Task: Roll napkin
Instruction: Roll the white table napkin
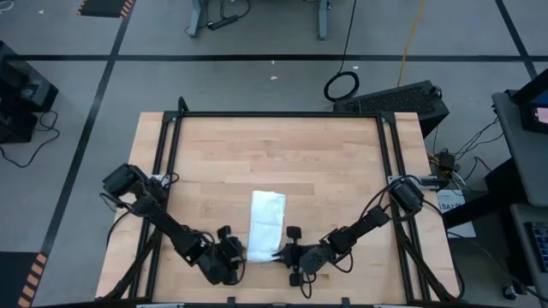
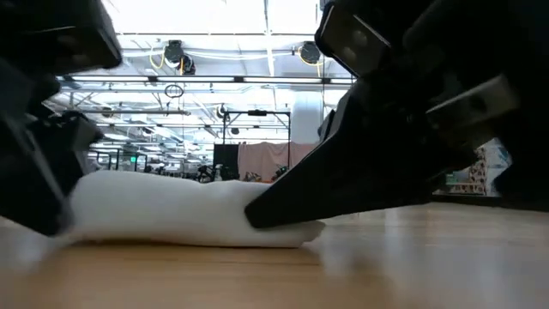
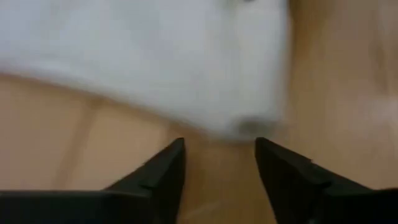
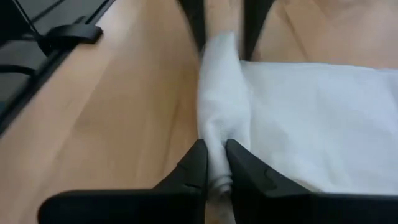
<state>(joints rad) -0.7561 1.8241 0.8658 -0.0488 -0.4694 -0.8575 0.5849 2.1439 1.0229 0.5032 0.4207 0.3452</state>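
Pinched between your right gripper [image 4: 214,163] fingers is the napkin [image 1: 266,225]'s rolled near edge, low on the wooden table [image 1: 325,162]. Your left gripper [image 3: 217,163] stands open, empty, just beside it. With one end unheld, your roll could skew or unwind.

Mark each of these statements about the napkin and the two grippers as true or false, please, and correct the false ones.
1. The right gripper is shut on a rolled edge of the napkin. True.
2. The left gripper is also clamped on the napkin. False: its fingers stand apart with bare wood between them, and the cloth lies just ahead of them.
3. The napkin lies on the wooden table, nearer its front edge, between the two grippers. True.
4. The napkin is fully rolled into a tight tube. False: most of it still lies flat; only the edge at the right gripper is rolled.
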